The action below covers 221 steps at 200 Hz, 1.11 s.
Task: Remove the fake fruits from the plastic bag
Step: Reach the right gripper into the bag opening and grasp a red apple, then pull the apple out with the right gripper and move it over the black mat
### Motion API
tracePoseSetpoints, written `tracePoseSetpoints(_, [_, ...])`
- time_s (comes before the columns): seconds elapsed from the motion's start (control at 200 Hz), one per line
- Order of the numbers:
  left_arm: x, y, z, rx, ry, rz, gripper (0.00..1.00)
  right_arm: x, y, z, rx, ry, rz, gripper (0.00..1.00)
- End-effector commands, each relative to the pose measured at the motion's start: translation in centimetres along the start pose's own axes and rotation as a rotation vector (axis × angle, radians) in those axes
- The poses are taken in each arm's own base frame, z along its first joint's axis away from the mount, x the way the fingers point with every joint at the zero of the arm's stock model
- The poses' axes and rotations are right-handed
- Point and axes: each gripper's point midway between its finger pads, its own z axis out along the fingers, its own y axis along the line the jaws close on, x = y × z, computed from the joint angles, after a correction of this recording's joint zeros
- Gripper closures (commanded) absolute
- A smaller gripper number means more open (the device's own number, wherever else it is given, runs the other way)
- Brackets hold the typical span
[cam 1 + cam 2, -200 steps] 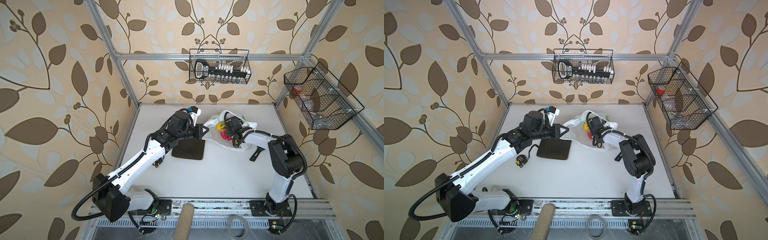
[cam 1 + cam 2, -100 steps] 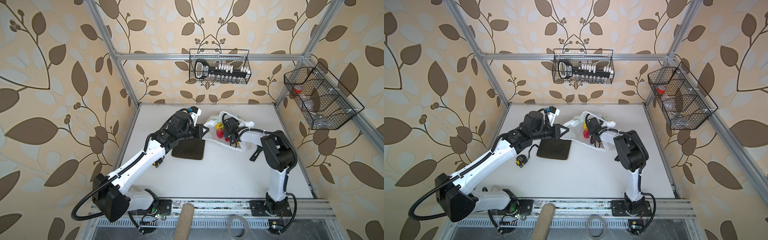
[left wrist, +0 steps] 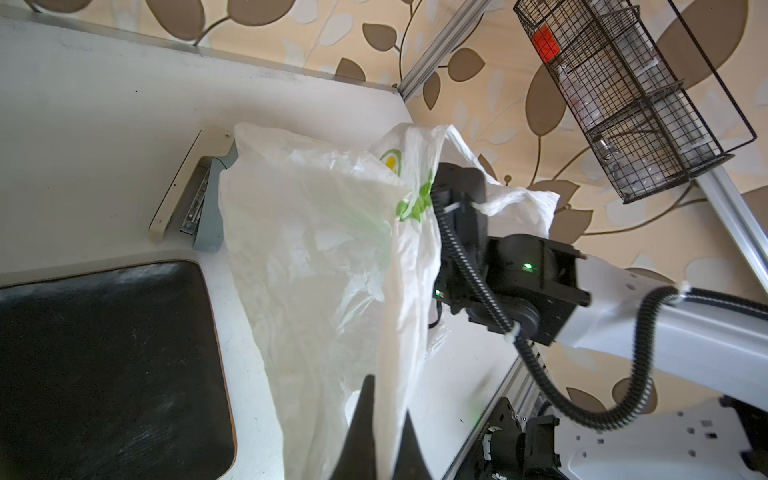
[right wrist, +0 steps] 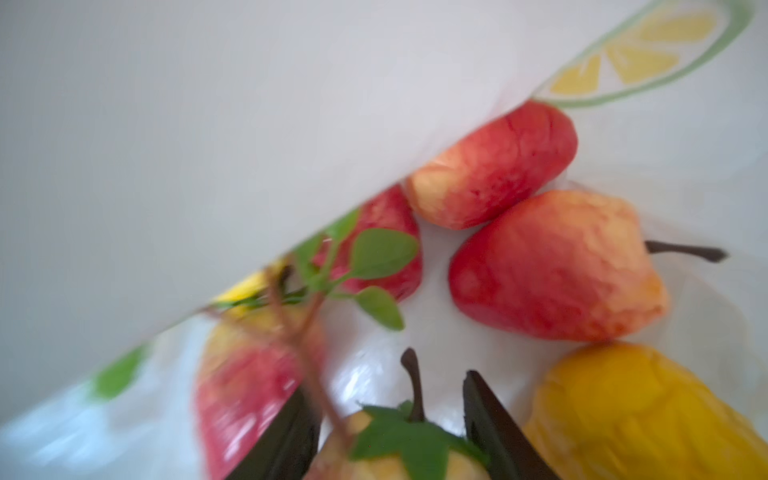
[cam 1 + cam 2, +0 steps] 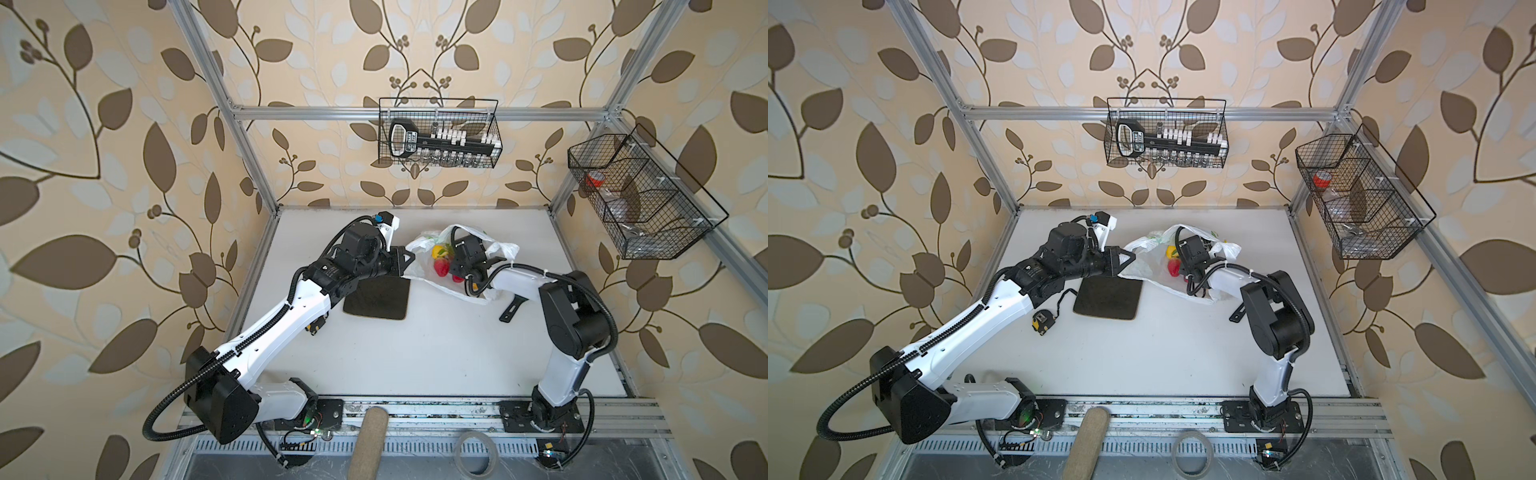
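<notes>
Fruit [image 4: 340, 461] lies between part-open jaws of our right pincer [image 4: 385, 384], stem pointing away; left pincer [image 3: 384, 415] clamps bag [image 3: 316, 249].

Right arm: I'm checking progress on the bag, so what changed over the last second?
The right gripper pushed further into the bag, then drew back; its jaws now flank a stemmed fruit, grip unclear. The left gripper stays shut on the bag's edge; plate unmoved.

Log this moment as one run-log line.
left gripper: shut on thin translucent white lemon-print plastic bag | right gripper: inside bag, jaws astride stemmed yellowish plastic fruit, grip unclear | unloaded: none seen
</notes>
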Motion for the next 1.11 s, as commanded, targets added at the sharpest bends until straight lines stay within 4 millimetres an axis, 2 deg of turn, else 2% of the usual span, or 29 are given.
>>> tracePoseSetpoints(0.0, [-1.6,-0.7,-0.6,-0.007,-0.063,0.032,1.00,-0.7,2.5,-2.9,-0.137,-0.044,-0.078,0.74])
tracePoseSetpoints(0.21, [-2.6,-0.9,0.1,-0.011,-0.082,0.054,1.00,-1.2,4.9,-8.1,-0.312,-0.105,-0.188,0.75])
tracePoseSetpoints(0.416, [-3.8,0.1,0.9,-0.065,-0.113,0.068,1.00,-2.1,6.8,-13.9,-0.504,-0.177,-0.313,0.75])
tracePoseSetpoints(0.546, [-4.7,0.6,1.5,-0.092,-0.128,0.073,1.00,-1.9,7.6,-17.3,-0.622,-0.218,-0.392,0.75])
tracePoseSetpoints(0.711, [-5.8,1.3,2.0,-0.099,-0.135,0.070,1.00,-1.0,8.1,-20.4,-0.711,-0.231,-0.469,0.75])
tracePoseSetpoints(0.821, [-6.8,1.8,1.7,-0.091,-0.142,0.061,1.00,0.9,9.7,-22.7,-0.807,-0.218,-0.559,0.75])
tracePoseSetpoints(0.841, [-6.4,2.8,2.7,-0.104,-0.117,0.049,1.00,1.3,10.1,-23.3,-0.831,-0.221,-0.579,0.75])
tracePoseSetpoints(0.966, [-7.2,4.2,2.8,-0.103,-0.113,0.031,1.00,4.6,12.8,-26.0,-0.937,-0.241,-0.714,0.75])
tracePoseSetpoints(1.037, [-7.5,4.6,2.7,-0.101,-0.111,0.036,1.00,7.7,14.9,-27.5,-1.005,-0.231,-0.787,0.75])
tracePoseSetpoints(1.102, [-7.7,4.8,2.5,-0.099,-0.112,0.039,1.00,9.9,16.3,-27.5,-1.030,-0.214,-0.827,0.75])
